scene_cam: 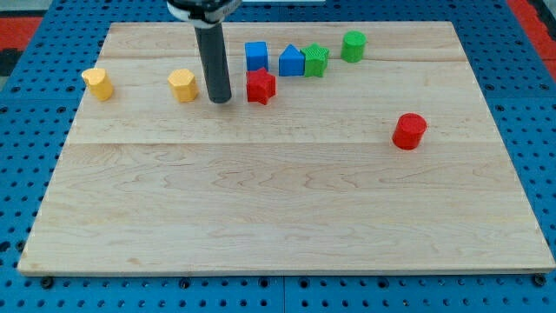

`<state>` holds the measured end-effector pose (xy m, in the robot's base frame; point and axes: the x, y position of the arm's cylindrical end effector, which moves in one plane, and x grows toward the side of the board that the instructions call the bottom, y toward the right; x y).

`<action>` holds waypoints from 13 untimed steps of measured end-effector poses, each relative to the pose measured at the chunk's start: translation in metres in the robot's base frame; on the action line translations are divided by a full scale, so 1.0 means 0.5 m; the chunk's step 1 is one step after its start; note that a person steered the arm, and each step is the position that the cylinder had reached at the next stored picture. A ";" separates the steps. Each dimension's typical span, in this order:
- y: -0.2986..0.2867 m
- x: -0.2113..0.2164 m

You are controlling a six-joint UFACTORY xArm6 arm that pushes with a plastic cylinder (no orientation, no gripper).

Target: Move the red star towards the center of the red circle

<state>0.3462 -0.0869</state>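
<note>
The red star [261,86] lies on the wooden board near the view's top, left of centre. The red circle [409,131], a short cylinder, stands far to its right and a little lower. My dark rod comes down from the view's top, and my tip [220,99] rests on the board just left of the red star, with a small gap between them. The tip lies between the red star and a yellow block [183,85].
A blue cube [255,56], a blue house-shaped block [291,61], a green star [316,61] and a green cylinder [353,46] form a row above and right of the red star. Another yellow block [99,83] sits at the far left. The board [278,217] is edged by blue pegboard.
</note>
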 end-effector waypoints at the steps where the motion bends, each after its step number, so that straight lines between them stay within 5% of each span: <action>1: 0.007 -0.022; 4: 0.130 0.035; 6: 0.111 -0.041; 8: 0.269 0.110; 13: 0.306 0.117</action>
<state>0.4046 0.0660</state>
